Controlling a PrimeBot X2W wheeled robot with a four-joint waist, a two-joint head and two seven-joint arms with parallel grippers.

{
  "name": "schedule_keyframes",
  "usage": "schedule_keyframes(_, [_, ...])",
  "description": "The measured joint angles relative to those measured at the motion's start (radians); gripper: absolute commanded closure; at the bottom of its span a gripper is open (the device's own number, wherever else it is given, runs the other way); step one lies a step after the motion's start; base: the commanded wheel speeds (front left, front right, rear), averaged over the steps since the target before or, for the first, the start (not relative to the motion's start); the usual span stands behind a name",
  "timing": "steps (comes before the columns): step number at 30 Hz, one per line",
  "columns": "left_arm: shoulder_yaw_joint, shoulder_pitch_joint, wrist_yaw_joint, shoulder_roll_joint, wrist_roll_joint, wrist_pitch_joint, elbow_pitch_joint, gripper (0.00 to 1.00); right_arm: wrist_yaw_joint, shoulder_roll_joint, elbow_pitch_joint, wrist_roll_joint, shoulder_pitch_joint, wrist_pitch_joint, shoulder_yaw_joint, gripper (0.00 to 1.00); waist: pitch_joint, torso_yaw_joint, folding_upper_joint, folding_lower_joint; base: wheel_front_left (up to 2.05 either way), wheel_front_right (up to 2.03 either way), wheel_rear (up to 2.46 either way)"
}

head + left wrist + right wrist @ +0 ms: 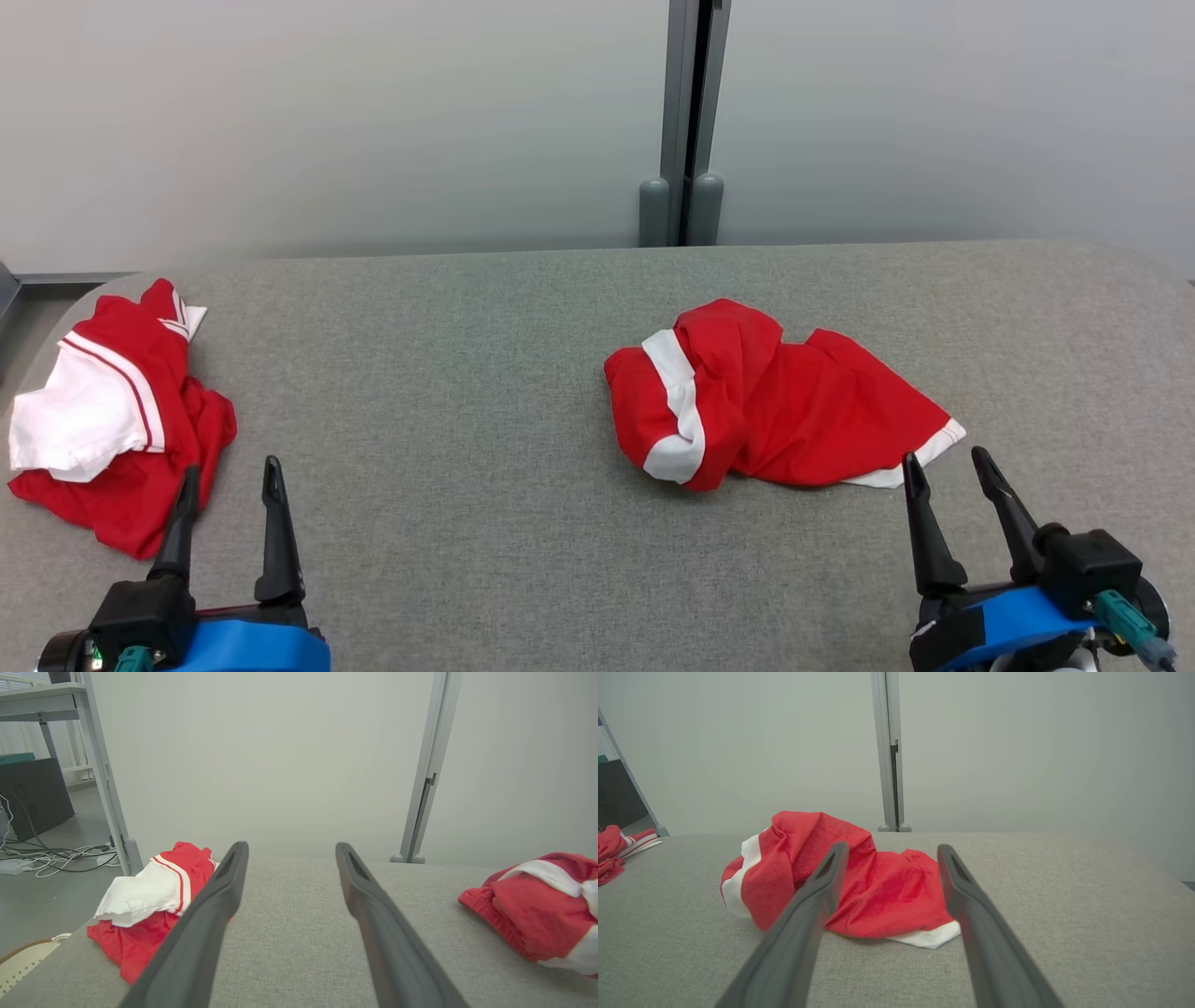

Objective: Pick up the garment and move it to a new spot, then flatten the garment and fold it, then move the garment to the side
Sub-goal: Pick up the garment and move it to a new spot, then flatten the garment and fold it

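Note:
A crumpled red garment with white bands (775, 401) lies right of the middle of the grey table (448, 373). My right gripper (948, 464) stands open just in front of its near right corner, apart from the cloth. In the right wrist view the same garment (878, 886) lies just beyond the open fingers (822, 877). My left gripper (231, 471) is open at the lower left, empty, its left fingertip close to a second bunched red and white garment (112, 420). The left wrist view shows that second garment (149, 896) left of the fingers (369, 891) and the first garment (537, 905) at the right edge.
The table's far edge meets a pale wall with a grey post (689, 121) behind it. Past the table's left end the left wrist view shows floor with cables (46, 856), a dark box (32, 793) and a pale basket (28, 961).

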Motion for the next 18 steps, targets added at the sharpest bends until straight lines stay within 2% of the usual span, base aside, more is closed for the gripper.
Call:
schedule_keyframes(8, [0.043,0.016,-0.030,-0.039,0.023,0.000,0.002,0.00,0.000,0.000,0.012,-0.002,0.022,0.000,0.001,0.00,-0.019,-0.001,0.0001,0.0001,0.00,0.00,0.00])
schedule_keyframes(18, [0.069,0.016,-0.052,-0.058,0.051,0.000,0.017,0.00,0.000,0.000,0.022,-0.001,0.023,0.000,0.006,0.00,-0.022,-0.004,0.0001,0.0001,0.00,0.00,0.00])
